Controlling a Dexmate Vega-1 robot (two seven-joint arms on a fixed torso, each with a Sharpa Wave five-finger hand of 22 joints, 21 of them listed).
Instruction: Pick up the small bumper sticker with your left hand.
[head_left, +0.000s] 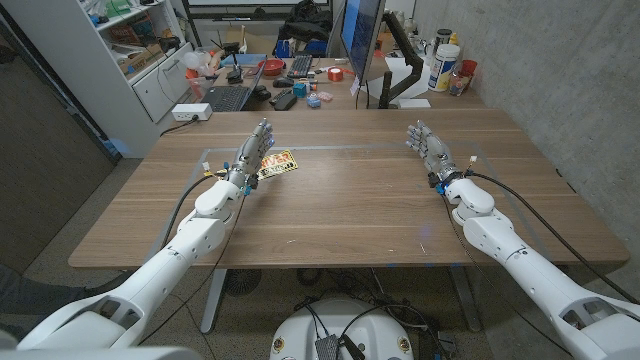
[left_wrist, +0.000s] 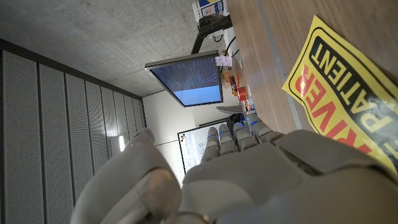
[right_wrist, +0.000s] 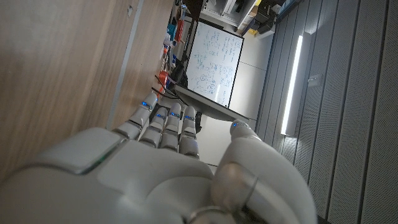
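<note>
A small yellow bumper sticker (head_left: 278, 165) with black and red lettering lies flat on the wooden table (head_left: 350, 195), left of the middle. In the left wrist view the sticker (left_wrist: 348, 87) lies close beside my hand. My left hand (head_left: 250, 155) stands on its edge just left of the sticker, fingers straight and reaching away from me, holding nothing; its palm (left_wrist: 249, 180) shows large in the left wrist view. My right hand (head_left: 432, 152) stands the same way at the table's right side, fingers extended and empty, its palm (right_wrist: 155, 168) seen in the right wrist view.
Behind the table's far edge stands a cluttered desk with a laptop (head_left: 228, 97), a monitor (head_left: 362, 38) and small items. A white power strip (head_left: 191, 112) sits near the far left corner. A tape outline (head_left: 330, 148) marks the tabletop.
</note>
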